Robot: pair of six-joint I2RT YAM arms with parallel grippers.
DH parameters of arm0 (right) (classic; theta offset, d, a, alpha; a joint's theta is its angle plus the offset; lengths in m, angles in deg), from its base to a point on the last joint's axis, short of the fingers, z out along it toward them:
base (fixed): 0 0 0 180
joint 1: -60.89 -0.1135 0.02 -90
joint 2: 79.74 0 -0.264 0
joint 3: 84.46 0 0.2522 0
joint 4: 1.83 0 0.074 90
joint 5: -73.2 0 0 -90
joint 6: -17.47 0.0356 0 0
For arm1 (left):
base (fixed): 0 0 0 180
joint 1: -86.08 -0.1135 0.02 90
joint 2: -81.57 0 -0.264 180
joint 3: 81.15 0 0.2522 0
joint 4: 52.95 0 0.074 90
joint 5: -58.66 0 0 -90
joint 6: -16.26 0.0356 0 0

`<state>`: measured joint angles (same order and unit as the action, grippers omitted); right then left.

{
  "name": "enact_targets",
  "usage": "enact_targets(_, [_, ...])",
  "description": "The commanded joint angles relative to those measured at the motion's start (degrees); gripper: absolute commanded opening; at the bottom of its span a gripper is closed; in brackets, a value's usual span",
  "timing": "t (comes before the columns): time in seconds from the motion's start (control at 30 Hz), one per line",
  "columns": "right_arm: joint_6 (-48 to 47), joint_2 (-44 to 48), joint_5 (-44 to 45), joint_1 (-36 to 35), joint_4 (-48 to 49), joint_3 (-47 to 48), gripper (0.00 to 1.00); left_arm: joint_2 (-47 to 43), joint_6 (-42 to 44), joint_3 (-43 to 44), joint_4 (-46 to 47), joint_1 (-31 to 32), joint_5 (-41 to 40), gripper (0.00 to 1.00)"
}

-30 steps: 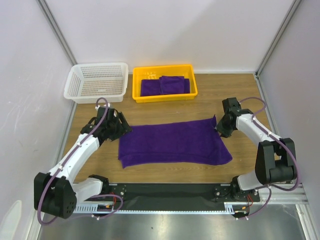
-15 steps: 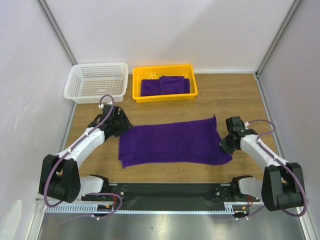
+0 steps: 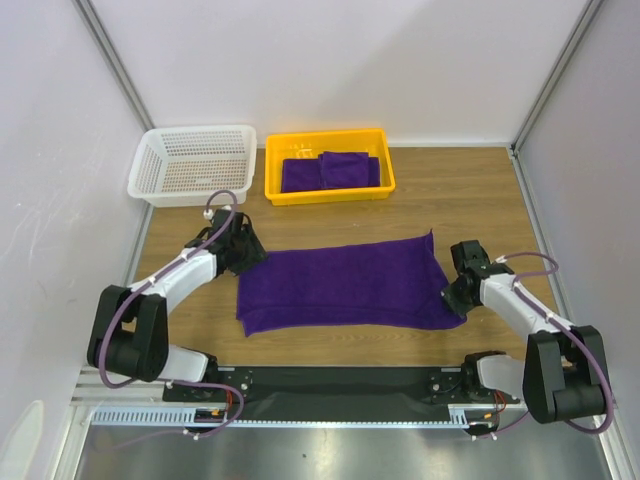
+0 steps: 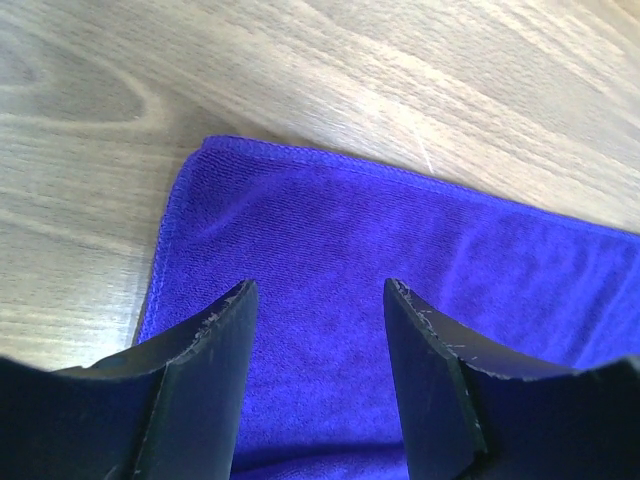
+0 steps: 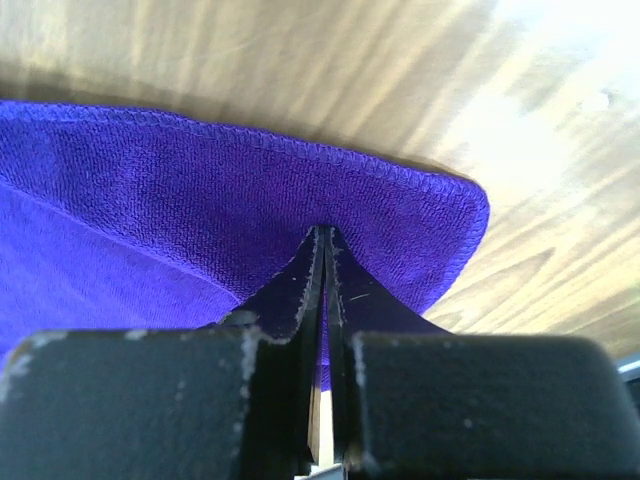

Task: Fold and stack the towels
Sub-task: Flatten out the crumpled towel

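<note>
One purple towel (image 3: pixel 345 285) lies spread flat on the wooden table. My left gripper (image 3: pixel 250 255) hovers over its far left corner, open, and the cloth (image 4: pixel 450 260) shows between the two fingers (image 4: pixel 215 340) of the left gripper (image 4: pixel 320 285). My right gripper (image 3: pixel 452 298) is at the towel's near right corner, shut on the cloth. In the right wrist view the right gripper (image 5: pixel 322 232) has its jaws pressed together with the towel corner (image 5: pixel 200 190) lying flat beside the tips. Two more folded towels (image 3: pixel 330 172) lie in the yellow tray (image 3: pixel 330 196).
A white mesh basket (image 3: pixel 190 165) stands at the back left beside the yellow tray. White walls and metal posts close in the table on three sides. Bare wood shows to the right of the towel and behind it.
My right gripper came from the towel's far right corner to its near right corner and shut there. My left gripper slid in over the far left corner, jaws narrowing a little.
</note>
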<state>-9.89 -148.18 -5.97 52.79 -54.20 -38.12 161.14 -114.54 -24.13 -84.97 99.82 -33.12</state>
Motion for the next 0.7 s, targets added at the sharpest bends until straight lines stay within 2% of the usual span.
enact_targets(0.0, [4.86, 2.34, 6.83, 0.54, -4.81, -2.43, 0.01, 1.28, -1.3, -0.46, 2.27, -0.29, -1.82, 0.59])
enact_targets(0.17, [8.56, 7.09, 8.85, 0.89, -6.91, -4.62, 0.03, 4.98, -1.3, 0.5, 1.39, -0.29, -3.14, 0.58])
enact_targets(0.37, [8.3, 8.15, 8.24, 1.86, -7.01, -5.51, 0.05, 6.21, -0.52, 1.47, 1.47, -0.38, -3.58, 0.58])
enact_targets(0.67, [-2.68, 7.89, 5.43, 1.95, -6.31, 8.63, 0.13, 2.97, 4.14, 4.28, -2.29, -0.29, -7.01, 0.57])
